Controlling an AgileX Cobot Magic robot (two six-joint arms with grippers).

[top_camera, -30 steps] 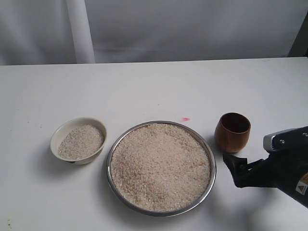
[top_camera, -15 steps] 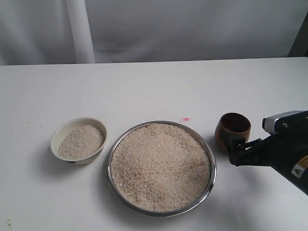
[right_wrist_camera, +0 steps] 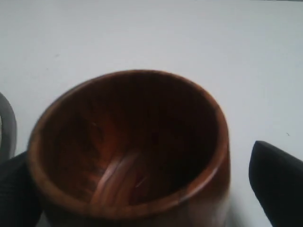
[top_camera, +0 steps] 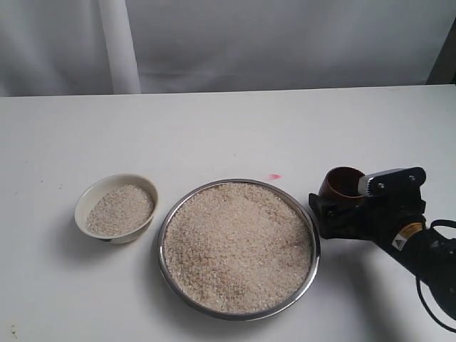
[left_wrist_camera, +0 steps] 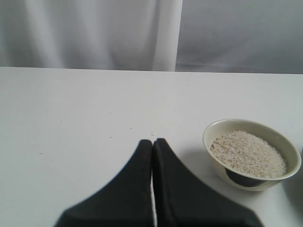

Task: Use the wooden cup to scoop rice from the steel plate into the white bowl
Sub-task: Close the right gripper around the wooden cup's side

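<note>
Grasp step: cup not yet held
Right fingers [right_wrist_camera: 277,182] stand open either side of the cup [top_camera: 344,183], upright on the bench [top_camera: 214,128] beside the plate [top_camera: 161,249]; left fingers [left_wrist_camera: 137,189] closed. Next: squeeze squarely, then lift.

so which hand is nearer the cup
Right. The right hand is open with a finger on each side of the cup; the left hand is shut over by the bowl, beyond the plate.
</note>
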